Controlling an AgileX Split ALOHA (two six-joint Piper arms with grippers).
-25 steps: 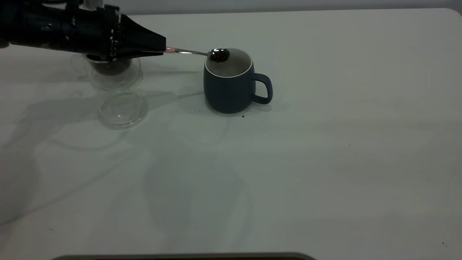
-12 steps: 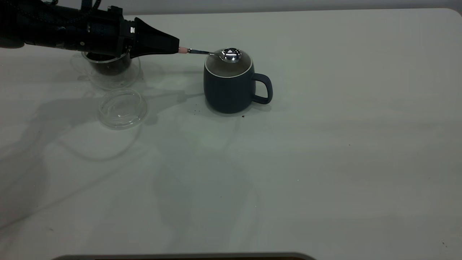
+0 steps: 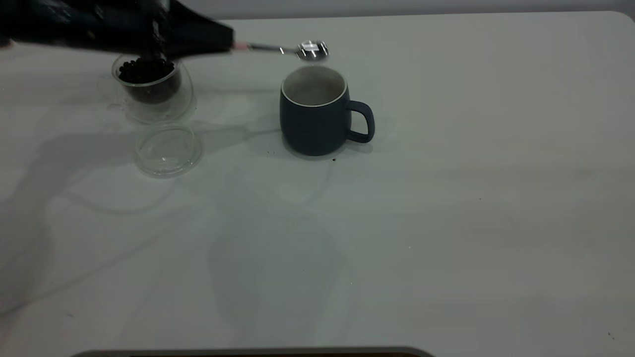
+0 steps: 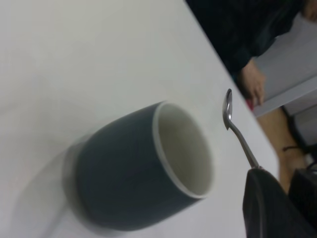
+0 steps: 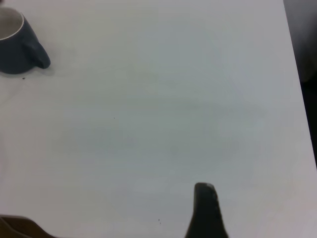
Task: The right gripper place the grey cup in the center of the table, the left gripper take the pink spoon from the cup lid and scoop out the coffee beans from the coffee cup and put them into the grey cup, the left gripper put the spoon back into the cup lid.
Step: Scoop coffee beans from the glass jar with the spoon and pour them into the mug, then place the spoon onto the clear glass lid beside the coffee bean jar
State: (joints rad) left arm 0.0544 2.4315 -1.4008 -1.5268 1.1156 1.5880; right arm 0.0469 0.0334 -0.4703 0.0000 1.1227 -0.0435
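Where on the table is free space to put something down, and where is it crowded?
Bare table lies to the right of the grey cup and across the whole near side. The far left corner is crowded: the coffee cup, the cup lid, and above them the left end effector holding the pink spoon.

The left arm reaches in level from the exterior view's upper left, its pincer [image 3: 225,43] clamped on a spoon [image 3: 292,49]; the right pincer [image 5: 205,210] hangs parked apart.
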